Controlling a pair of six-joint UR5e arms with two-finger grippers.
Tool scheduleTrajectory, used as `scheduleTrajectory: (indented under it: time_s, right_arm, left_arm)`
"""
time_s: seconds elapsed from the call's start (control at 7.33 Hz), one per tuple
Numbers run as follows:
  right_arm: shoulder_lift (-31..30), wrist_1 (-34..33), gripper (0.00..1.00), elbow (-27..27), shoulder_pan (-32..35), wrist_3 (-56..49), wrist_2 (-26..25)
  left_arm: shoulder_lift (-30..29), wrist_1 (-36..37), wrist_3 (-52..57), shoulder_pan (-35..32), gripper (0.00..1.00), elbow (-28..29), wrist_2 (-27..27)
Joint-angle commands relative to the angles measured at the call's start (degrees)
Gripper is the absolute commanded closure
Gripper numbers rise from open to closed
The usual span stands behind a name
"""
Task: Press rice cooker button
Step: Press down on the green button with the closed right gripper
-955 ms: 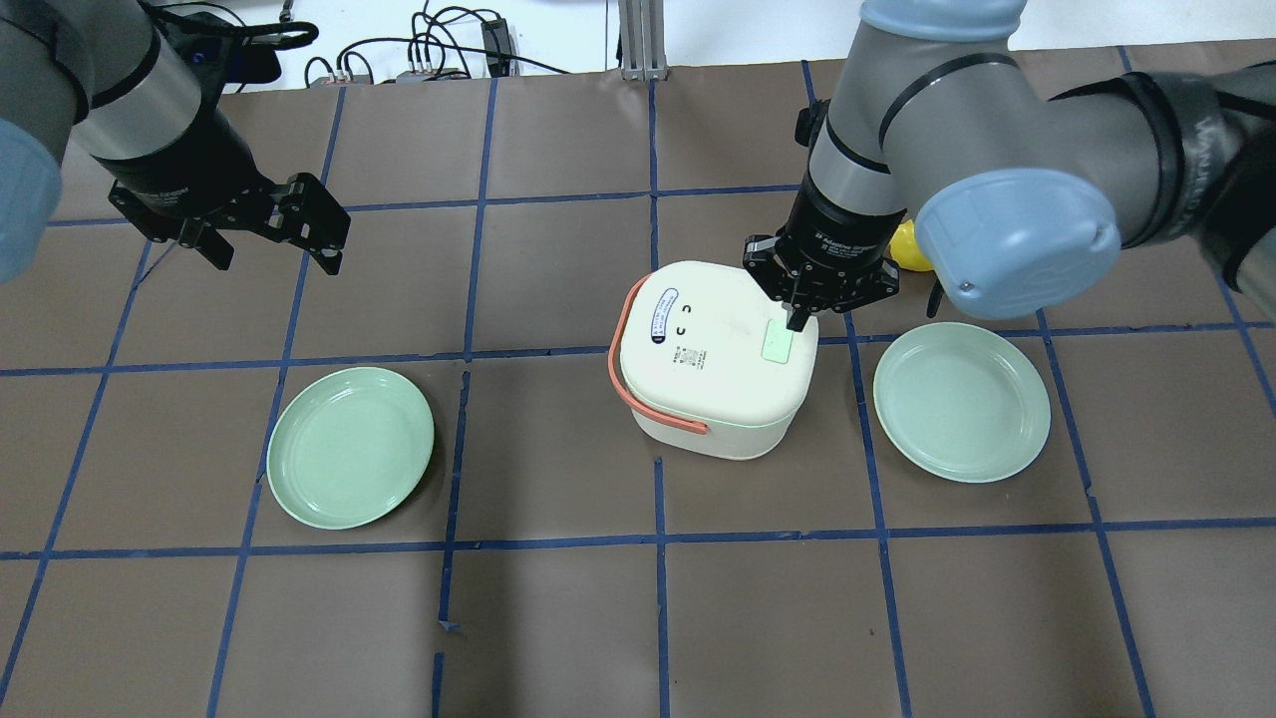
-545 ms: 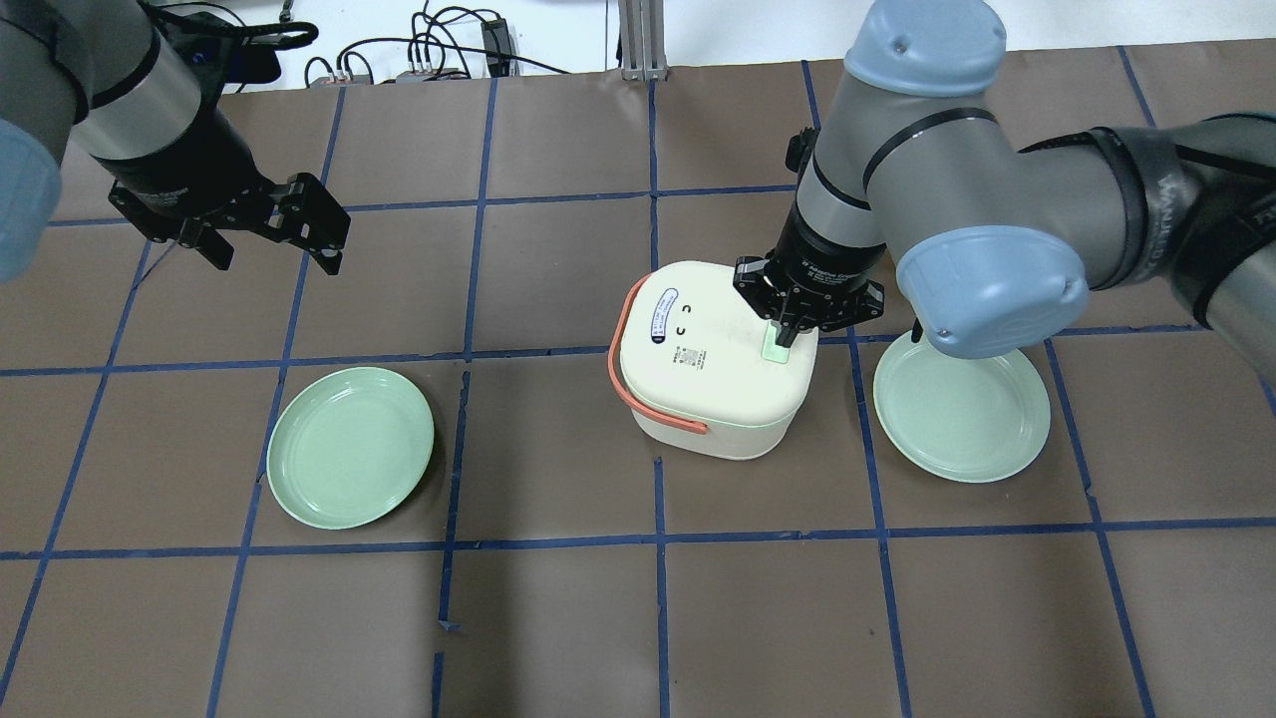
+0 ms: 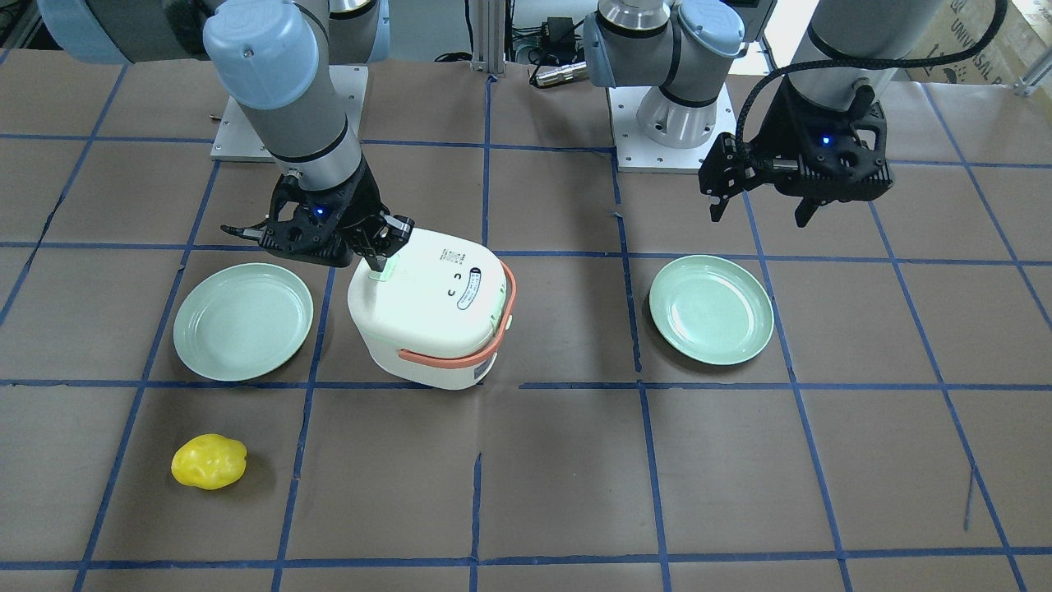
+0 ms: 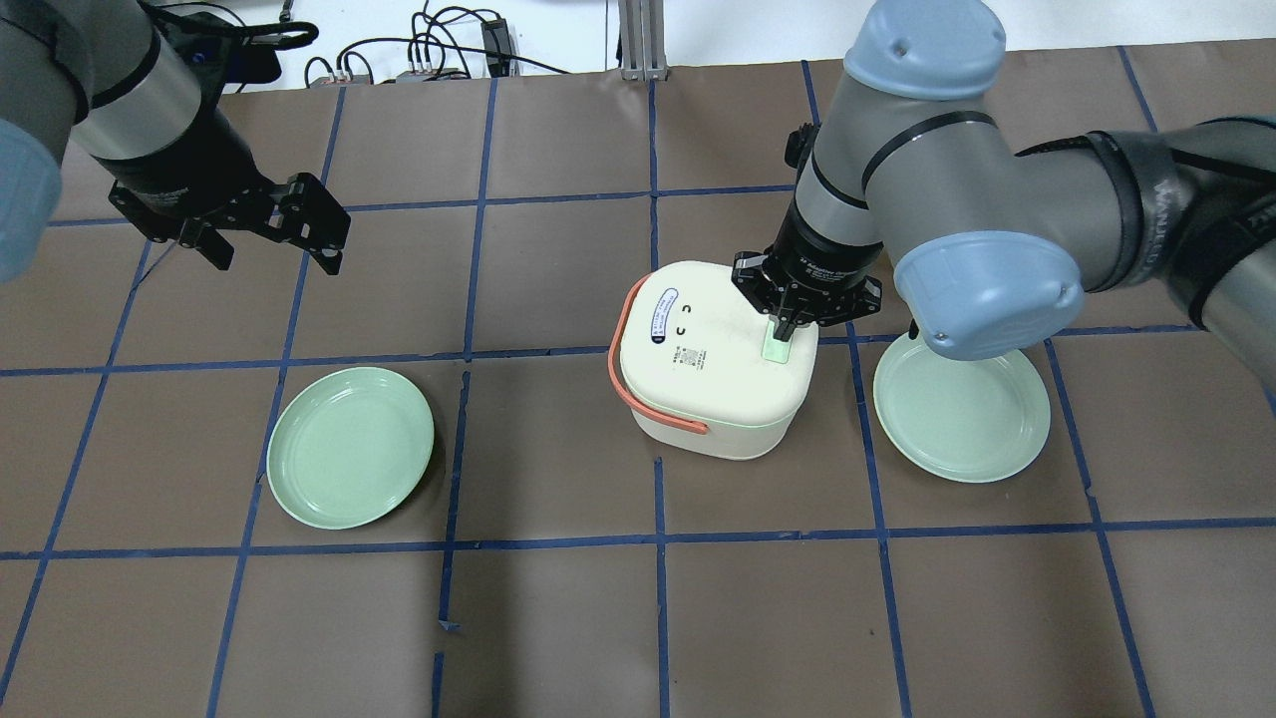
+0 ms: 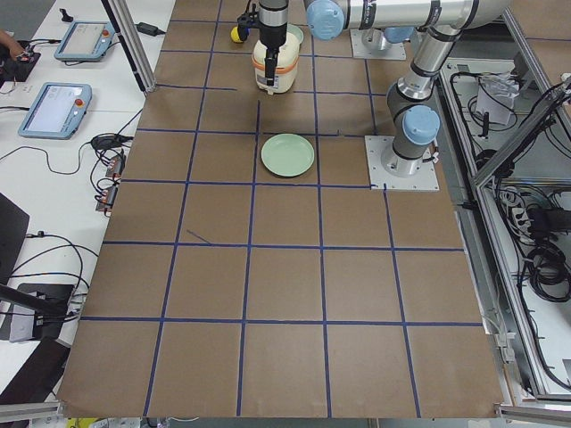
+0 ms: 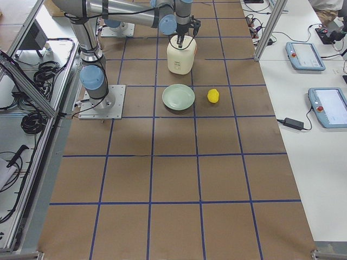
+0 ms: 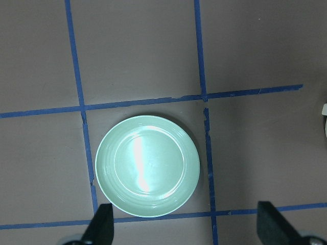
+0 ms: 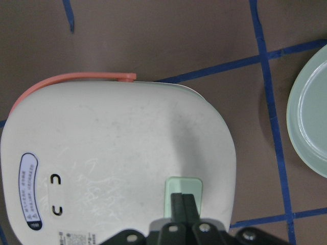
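Cooker (image 4: pixel 713 364) sits mid-table, lid down, between a left plate (image 4: pixel 349 446) and a right plate (image 4: pixel 962 402). Right gripper (image 4: pixel 785 332), fingers pressed together, has its tips on the green button (image 4: pixel 777 349) at the lid's right edge. Left gripper (image 4: pixel 274 257) hangs far left, jaws spread wide, holding nothing.

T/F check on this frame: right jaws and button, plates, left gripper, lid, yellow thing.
1. The right gripper has its jaws shut, tips at the mint-green button on the rice cooker. True.
2. The left plate and right plate flank the cooker. True.
3. The left gripper grips the left plate. False: jaws open and empty, above the table.
4. The cooker's lid is open. False: it is closed.
5. The yellow object sits on a plate. False: it lies on the bare table.
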Motion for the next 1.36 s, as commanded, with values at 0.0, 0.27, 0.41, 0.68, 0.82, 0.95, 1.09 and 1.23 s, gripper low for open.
scheduleTrajectory:
  time_s: [0.0, 0.27, 0.41, 0.68, 0.82, 0.95, 1.09, 1.23]
  right_arm:
    - [0.17, -0.08, 0.89, 0.24, -0.14, 0.06, 0.06]
    - [0.26, -0.34, 0.89, 0.5, -0.14, 0.06, 0.15]
    - [0.26, -0.43, 0.89, 0.5, -0.14, 0.06, 0.15]
    - [0.26, -0.87, 0.89, 0.59, -0.05, 0.06, 0.85]
    - [0.61, -0.87, 0.89, 0.68, -0.05, -0.03, 0.85]
    - [0.96, -0.96, 0.89, 0.59, -0.13, -0.03, 0.85]
    - [0.97, -0.96, 0.89, 0.59, -0.05, -0.03, 0.85]
    - [0.97, -0.96, 0.89, 0.59, -0.13, -0.03, 0.77]
  left_arm:
    - [0.0, 0.0, 0.0, -0.02, 0.0, 0.0, 0.0]
    - [0.0, 0.0, 0.0, -0.02, 0.0, 0.0, 0.09]
    - [0.0, 0.0, 0.0, 0.07, 0.0, 0.0, 0.09]
    - [0.0, 0.0, 0.0, -0.02, 0.0, 0.0, 0.09]
    - [0.0, 0.0, 0.0, -0.02, 0.0, 0.0, 0.09]
    - [0.0, 0.0, 0.0, -0.02, 0.0, 0.0, 0.09]
    - [0.0, 0.0, 0.0, 0.07, 0.0, 0.0, 0.09]
    - [0.0, 0.0, 0.0, -0.02, 0.0, 0.0, 0.09]
